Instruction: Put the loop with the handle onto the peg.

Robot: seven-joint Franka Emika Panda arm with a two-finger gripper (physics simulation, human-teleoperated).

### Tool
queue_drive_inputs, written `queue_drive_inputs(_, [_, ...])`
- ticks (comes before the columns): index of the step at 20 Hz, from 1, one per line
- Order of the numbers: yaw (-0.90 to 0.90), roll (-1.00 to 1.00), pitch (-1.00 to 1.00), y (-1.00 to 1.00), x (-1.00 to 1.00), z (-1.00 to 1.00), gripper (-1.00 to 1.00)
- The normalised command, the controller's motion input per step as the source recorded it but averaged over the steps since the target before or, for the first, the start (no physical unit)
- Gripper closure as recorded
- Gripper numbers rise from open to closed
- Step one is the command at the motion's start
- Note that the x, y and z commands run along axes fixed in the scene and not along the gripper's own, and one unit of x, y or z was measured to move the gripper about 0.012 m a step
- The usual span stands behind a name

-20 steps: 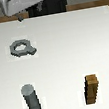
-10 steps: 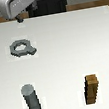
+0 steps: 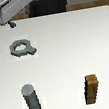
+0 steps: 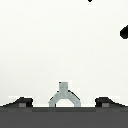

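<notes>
1. While the loop with the handle [image 3: 21,48] lies flat and untouched on the white bench [image 3: 64,48], the gripper [image 3: 12,23] hangs above the far edge of the bench at the exterior view's left, with clear air between it and the ring.
2. From the jaws, the loop lies toward the camera and slightly to the exterior view's right; the coming move turns on this offset, forward and down.
3. Only dark tips show below the white arm housing in the exterior view, and the wrist view shows only two dark finger stubs [image 4: 20,102] at the frame edge, with a wide gap between them, so the jaws stand apart. They hold nothing.
4. In the wrist view the loop [image 4: 63,95] shows as a pale forked shape between the two stubs, largely cut off by the dark band.
5. Its long axis runs from the ring hole to the stubby tab, which points toward the exterior view's right and slightly toward the camera.
6. Nearer the camera than the loop stands the peg [image 3: 31,98], upright and well apart from it.
7. Farther to the exterior view's right stands a brown block [image 3: 93,89], level with the peg and well apart from it.
</notes>
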Motion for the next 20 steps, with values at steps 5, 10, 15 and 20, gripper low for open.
queue_drive_inputs(5, [0.0, 0.0, 0.0, 0.0, 0.0, -0.8, -1.0])
queue_drive_inputs(10, [0.0, 0.0, 0.0, 0.0, -0.2, -0.8, -1.0])
queue_drive_inputs(15, [0.0, 0.0, 0.0, 0.0, 0.0, -0.4, -1.0])
queue_drive_inputs(20, [0.0, 0.0, 0.0, 0.0, 0.0, -1.0, -1.0])
